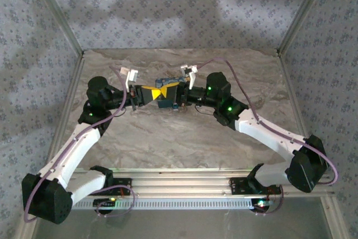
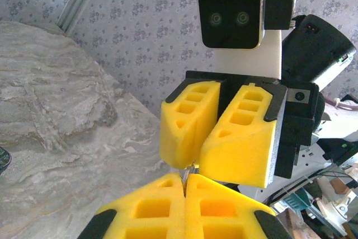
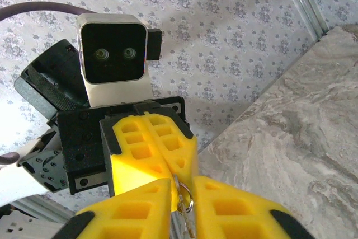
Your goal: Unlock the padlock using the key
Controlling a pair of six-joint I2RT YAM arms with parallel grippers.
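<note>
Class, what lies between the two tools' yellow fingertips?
A small metal ring with what looks like the key hanging from it, pinched by the left tool, shown in the right wrist view.

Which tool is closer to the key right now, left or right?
Left. The key and its ring sit inside the left tool, which looks closed on the key. The right tool meets it tip to tip, part open, ending right at the ring.
</note>
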